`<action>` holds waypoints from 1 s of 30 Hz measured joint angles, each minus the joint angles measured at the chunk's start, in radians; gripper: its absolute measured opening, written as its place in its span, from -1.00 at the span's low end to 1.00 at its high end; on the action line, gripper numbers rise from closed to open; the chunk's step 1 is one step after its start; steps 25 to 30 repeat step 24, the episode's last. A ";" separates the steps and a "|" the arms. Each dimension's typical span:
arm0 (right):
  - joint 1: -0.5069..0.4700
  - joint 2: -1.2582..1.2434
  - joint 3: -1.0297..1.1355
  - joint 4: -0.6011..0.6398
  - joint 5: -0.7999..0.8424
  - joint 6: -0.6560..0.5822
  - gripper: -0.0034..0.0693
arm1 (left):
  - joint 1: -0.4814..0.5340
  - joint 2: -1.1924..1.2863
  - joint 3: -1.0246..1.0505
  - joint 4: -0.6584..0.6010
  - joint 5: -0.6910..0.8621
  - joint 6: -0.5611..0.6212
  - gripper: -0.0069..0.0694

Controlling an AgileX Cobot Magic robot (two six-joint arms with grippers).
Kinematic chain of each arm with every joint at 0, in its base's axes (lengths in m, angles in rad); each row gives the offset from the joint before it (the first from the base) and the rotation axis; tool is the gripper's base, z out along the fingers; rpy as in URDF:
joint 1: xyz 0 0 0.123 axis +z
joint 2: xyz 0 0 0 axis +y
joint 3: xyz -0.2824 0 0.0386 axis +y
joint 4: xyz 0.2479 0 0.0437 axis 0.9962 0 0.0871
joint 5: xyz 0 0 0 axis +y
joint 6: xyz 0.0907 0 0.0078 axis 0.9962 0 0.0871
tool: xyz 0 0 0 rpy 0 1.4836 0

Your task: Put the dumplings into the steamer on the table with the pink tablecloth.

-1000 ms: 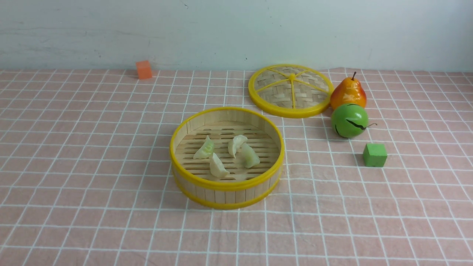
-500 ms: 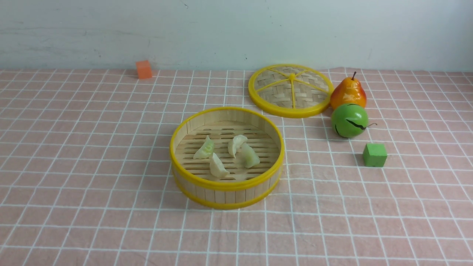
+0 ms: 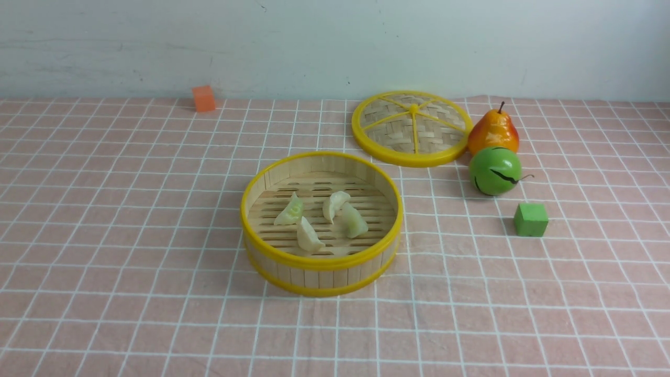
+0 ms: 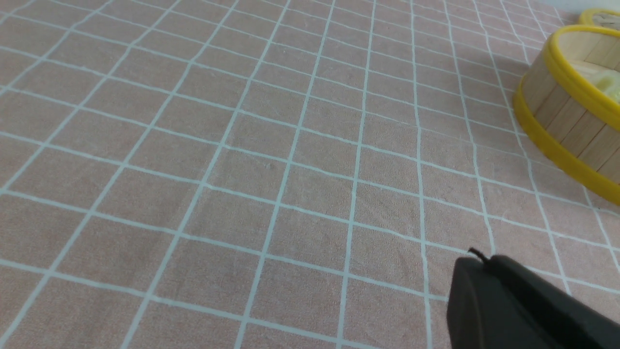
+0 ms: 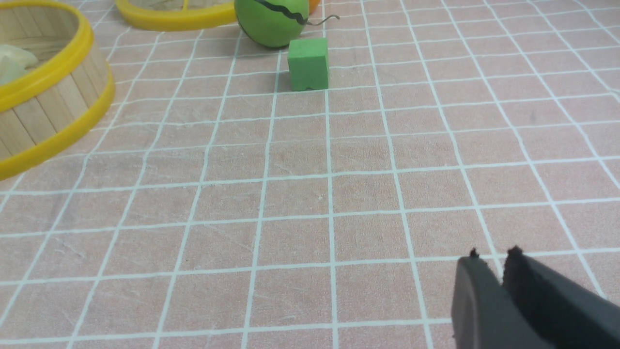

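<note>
Across the counter (image 3: 104, 251), draped in the pink tablecloth (image 3: 523, 314), wide bare room lay to the left and near side. At its middle stood the steamer (image 3: 321, 262), all four dumplings (image 3: 309, 236) already on its slatted floor, so the task looked finished. Far right sat the lid (image 3: 411, 130), a pear (image 3: 493, 132), a green ball (image 3: 494, 170) and a green cube (image 3: 531, 219). The left pincer (image 4: 477, 261) was pressed together; the right pincer (image 5: 490, 264) stood slightly parted, empty.
</note>
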 joint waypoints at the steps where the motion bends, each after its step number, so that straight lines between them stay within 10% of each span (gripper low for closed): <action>1: 0.000 0.000 0.000 0.000 0.000 0.000 -0.67 | 0.000 0.000 0.000 0.000 0.000 0.000 -0.86; 30: 0.000 0.000 0.000 0.000 0.000 0.000 -0.61 | 0.000 0.000 0.000 0.000 -0.001 0.000 -0.85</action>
